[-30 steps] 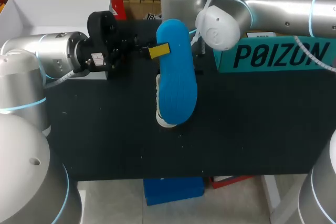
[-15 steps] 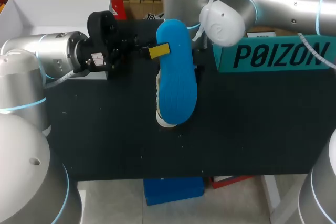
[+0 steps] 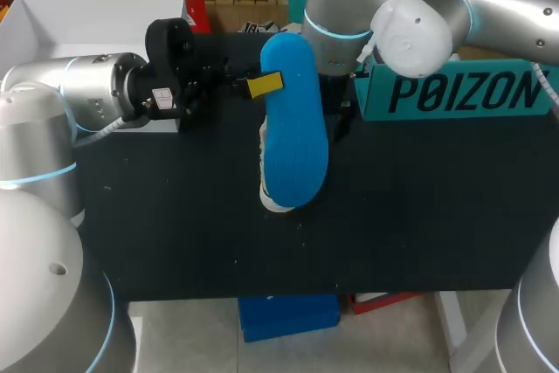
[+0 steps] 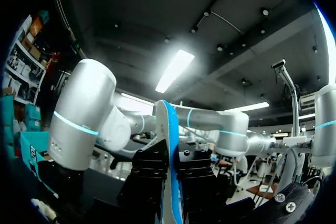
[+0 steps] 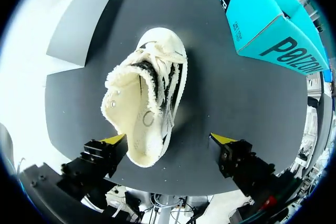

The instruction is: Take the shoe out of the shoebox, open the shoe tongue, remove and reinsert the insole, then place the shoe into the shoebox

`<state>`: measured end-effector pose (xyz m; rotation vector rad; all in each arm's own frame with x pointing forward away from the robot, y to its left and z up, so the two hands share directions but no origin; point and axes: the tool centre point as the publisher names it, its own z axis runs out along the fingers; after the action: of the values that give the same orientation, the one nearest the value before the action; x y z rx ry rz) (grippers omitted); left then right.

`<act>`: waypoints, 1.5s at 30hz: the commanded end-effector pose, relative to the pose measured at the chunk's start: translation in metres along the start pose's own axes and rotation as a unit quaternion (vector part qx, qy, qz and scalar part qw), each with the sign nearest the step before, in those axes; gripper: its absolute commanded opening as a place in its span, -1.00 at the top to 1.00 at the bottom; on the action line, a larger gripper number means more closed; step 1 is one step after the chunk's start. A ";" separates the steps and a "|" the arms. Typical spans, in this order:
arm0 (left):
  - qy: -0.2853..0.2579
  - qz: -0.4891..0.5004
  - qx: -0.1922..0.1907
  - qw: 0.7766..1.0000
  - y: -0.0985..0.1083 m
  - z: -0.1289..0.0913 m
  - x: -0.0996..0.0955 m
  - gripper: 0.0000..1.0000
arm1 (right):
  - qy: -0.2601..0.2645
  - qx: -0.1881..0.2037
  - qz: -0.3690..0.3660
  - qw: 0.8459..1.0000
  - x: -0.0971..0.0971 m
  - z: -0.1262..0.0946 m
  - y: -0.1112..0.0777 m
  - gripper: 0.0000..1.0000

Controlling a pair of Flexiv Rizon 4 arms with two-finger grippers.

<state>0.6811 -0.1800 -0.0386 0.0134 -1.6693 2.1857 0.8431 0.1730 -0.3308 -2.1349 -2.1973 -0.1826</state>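
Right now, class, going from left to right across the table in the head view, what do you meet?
First the white box → left gripper → blue insole → teal shoebox.

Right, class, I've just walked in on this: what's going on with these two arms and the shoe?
The left gripper has its jaws shut on a blue insole and holds it up above the black table. The white shoe lies on the table beneath it, outside the teal shoebox. The right gripper hangs over the shoe's open top with its jaws apart, gripping nothing. So the insole is out of the shoe and not yet back in.
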 end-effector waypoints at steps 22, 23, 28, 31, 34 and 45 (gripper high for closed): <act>-0.001 0.001 0.001 1.000 0.001 0.001 0.000 1.00 | 0.208 -0.025 -0.006 0.978 -0.043 -0.061 -0.026 -1.00; -0.001 0.001 0.001 1.000 0.001 0.001 0.000 1.00 | 0.209 -0.026 -0.007 0.977 -0.043 -0.061 -0.026 -1.00; -0.001 0.001 0.001 1.000 0.001 0.001 0.000 1.00 | 0.237 -0.028 -0.003 0.971 -0.043 -0.067 -0.024 -1.00; -0.001 0.001 0.001 1.000 0.001 0.001 0.000 1.00 | 0.258 -0.027 0.004 0.966 -0.043 -0.071 -0.021 -1.00; -0.001 0.001 0.001 1.000 0.001 0.001 0.000 1.00 | 0.273 -0.029 -0.002 0.961 -0.040 -0.074 -0.019 -1.00; -0.001 0.001 0.001 1.000 0.001 0.001 0.000 1.00 | 0.244 -0.039 -0.007 0.969 -0.038 -0.076 -0.019 -1.00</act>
<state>0.6811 -0.1800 -0.0386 0.0134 -1.6693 2.1857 0.8226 0.1237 -0.2619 -1.8481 -1.9393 -0.7219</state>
